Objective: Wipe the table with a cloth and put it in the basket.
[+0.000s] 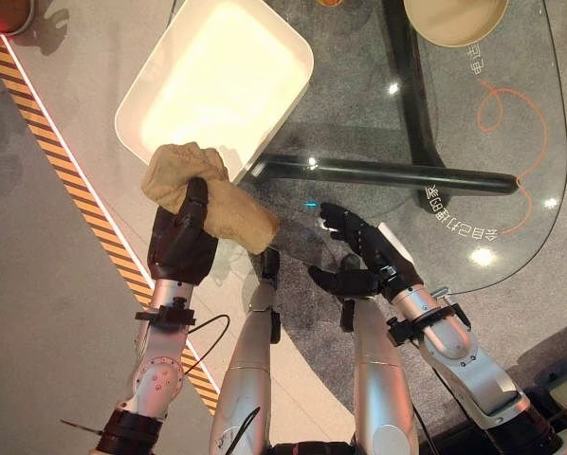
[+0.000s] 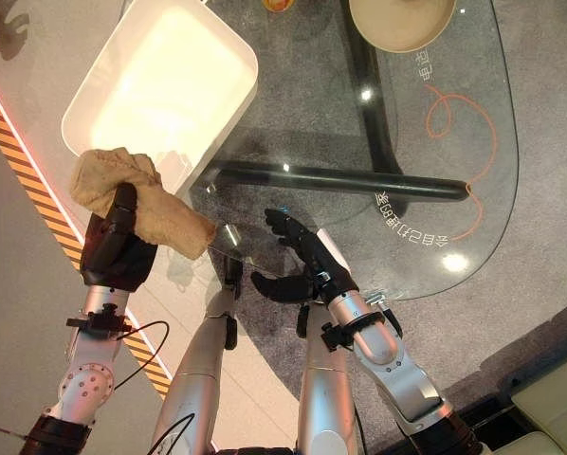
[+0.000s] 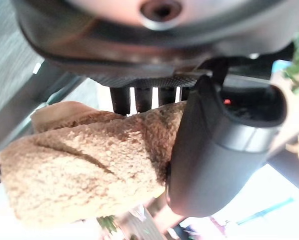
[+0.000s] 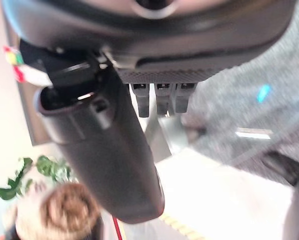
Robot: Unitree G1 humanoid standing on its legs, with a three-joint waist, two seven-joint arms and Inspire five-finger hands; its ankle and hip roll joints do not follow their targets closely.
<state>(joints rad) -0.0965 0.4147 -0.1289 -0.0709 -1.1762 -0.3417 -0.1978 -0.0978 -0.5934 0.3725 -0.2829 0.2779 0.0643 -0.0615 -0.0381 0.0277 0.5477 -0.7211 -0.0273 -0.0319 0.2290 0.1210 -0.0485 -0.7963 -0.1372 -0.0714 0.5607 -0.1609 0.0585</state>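
One tan cloth, thick and nubbly like terry, hangs bunched in the left hand, whose dark fingers and thumb curl round it; in the left wrist view the fuzzy folds sit clamped between the thumb and the row of fingers. It is held just off the near left edge of the glass table, touching or overlapping the near corner of the one basket, a smooth white rectangular tub with rounded corners that rests at the table's left edge. The table top is clear glass with a rounded outline, orange line markings and a dark tubular frame beneath it. The right hand hovers over the near edge of the glass with fingers straight and relaxed, holding nothing. One round beige bowl with a smooth matte surface sits at the far edge
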